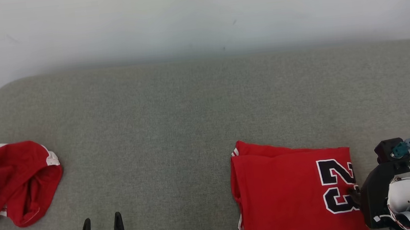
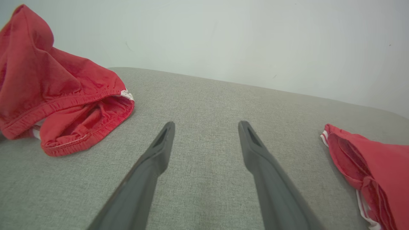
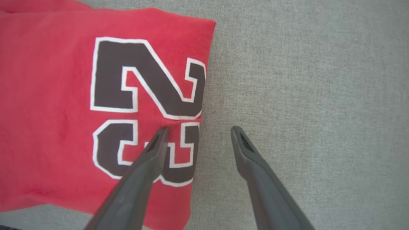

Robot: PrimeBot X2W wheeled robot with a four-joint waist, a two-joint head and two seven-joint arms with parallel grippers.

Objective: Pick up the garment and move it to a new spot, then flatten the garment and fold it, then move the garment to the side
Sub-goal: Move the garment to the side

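Right tool (image 3: 199, 128) splayed astride edge of folded red jersey (image 3: 48, 95), maybe touching, left tool (image 2: 206, 122) splayed, empty

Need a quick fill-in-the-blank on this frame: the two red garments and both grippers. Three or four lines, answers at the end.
1. The folded red jersey shows the number ____.
2. The right gripper sits at the jersey's edge with its jaws ____.
3. The crumpled red garment lies on the robot's ____ side of the grey cushion.
4. The left gripper, over bare cushion, holds ____.

Missing words: 23; open; left; nothing
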